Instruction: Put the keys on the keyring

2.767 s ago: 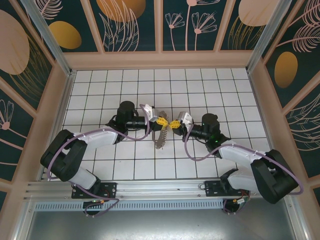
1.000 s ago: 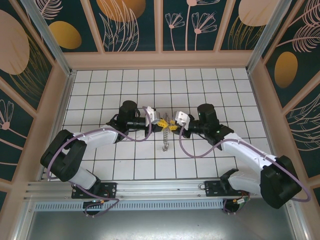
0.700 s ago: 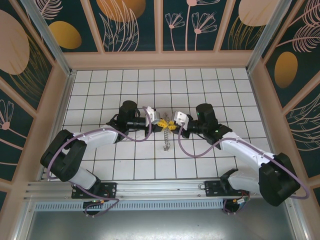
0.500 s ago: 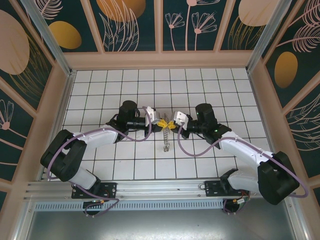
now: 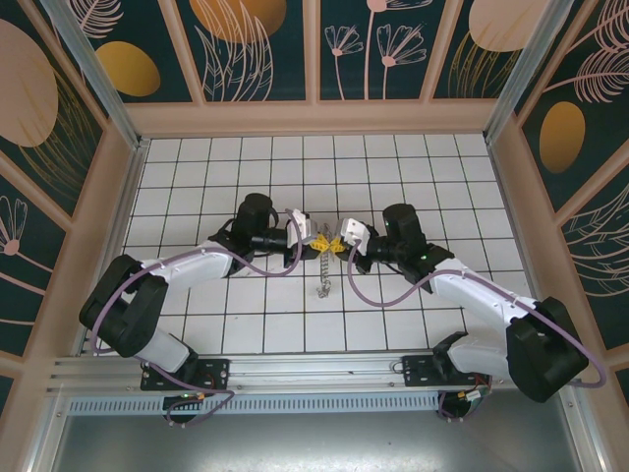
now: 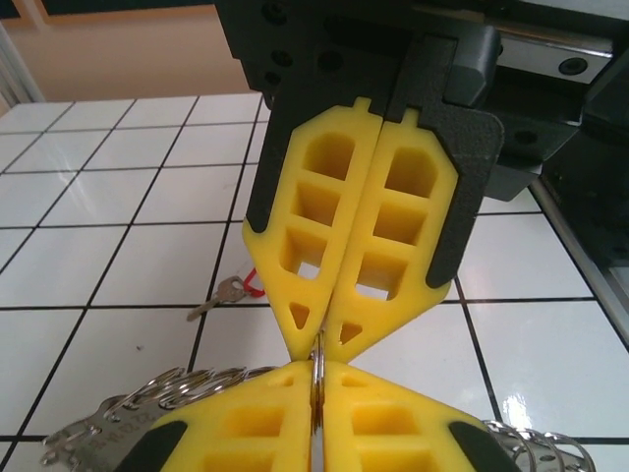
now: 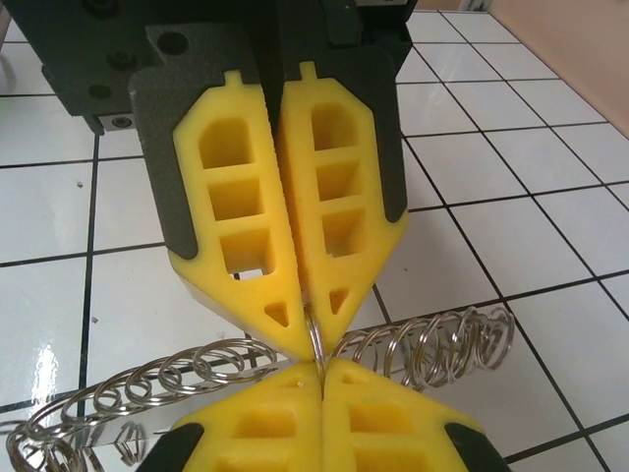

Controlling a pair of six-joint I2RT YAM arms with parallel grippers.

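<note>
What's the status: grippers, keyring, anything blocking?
Left gripper, right gripper both shut on one small ring of the keyring, tip to tip. Red-tag key loose on the table. Nothing in the way.

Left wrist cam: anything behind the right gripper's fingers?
A small key lies on the tile behind the fingers of the right gripper. Its red tag pokes out at their edge; the rest of it is covered.

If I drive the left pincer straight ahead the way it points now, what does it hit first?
The right pincer, tip to tip with the left pincer. Both look shut on one thin metal loop of the grey ring-fringed keyring, so almost no gap shows, though depth is unclear.
</note>
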